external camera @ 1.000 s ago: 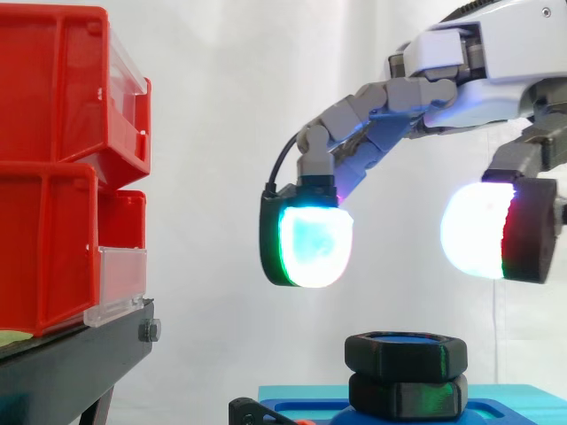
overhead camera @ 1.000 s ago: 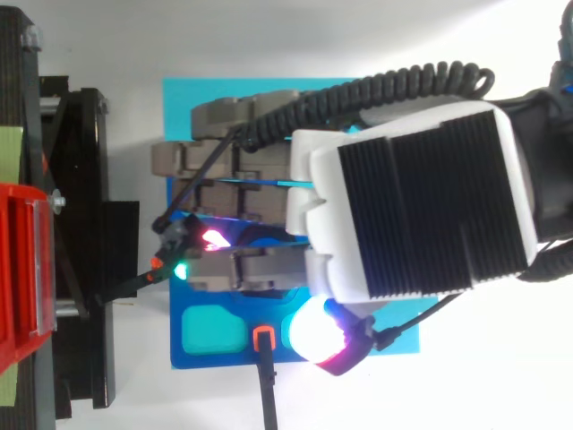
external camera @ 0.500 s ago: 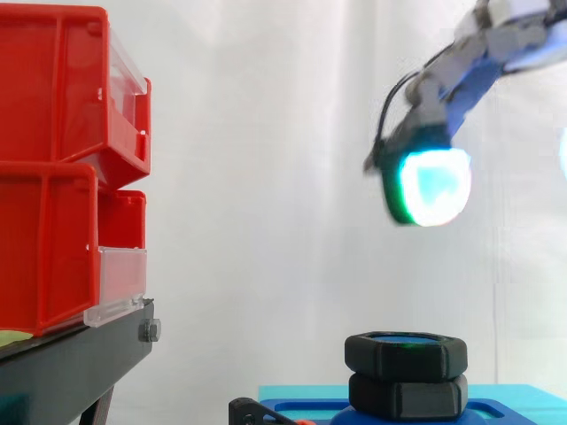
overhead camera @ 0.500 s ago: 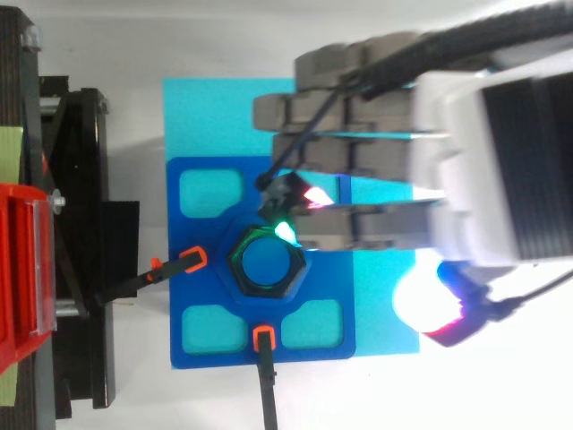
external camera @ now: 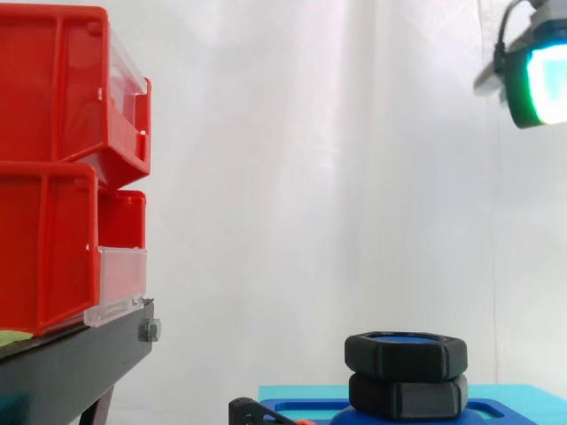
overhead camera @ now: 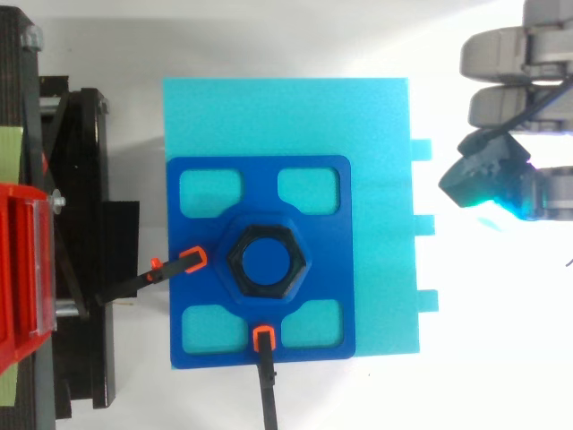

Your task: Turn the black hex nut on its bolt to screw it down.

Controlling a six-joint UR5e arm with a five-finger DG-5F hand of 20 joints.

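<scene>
- The black hex nut (external camera: 406,356) sits on its blue bolt (overhead camera: 266,262) in the middle of the dark blue fixture (overhead camera: 313,224), resting on a second black hex piece (external camera: 407,396) below it; its flats lie as they did half a second ago, so no turn went in
- Two orange-tipped clamps (overhead camera: 192,261) hold the fixture on the cyan base (overhead camera: 286,116), unchanged
- The hand (overhead camera: 510,54) has changed most: a second ago it hung right over the nut, and now it has pulled up and off to the right, well apart, fingers loose and spread with nothing between them, one glowing pad (external camera: 542,84) high at the edge
- To my eye the nut already looks seated, so this reads as a retreat after the last turn or a reset for one more
- Beyond, the red bins (external camera: 53,159) on the black stand (external camera: 71,372) and the white curtain (external camera: 292,177) are as before
</scene>
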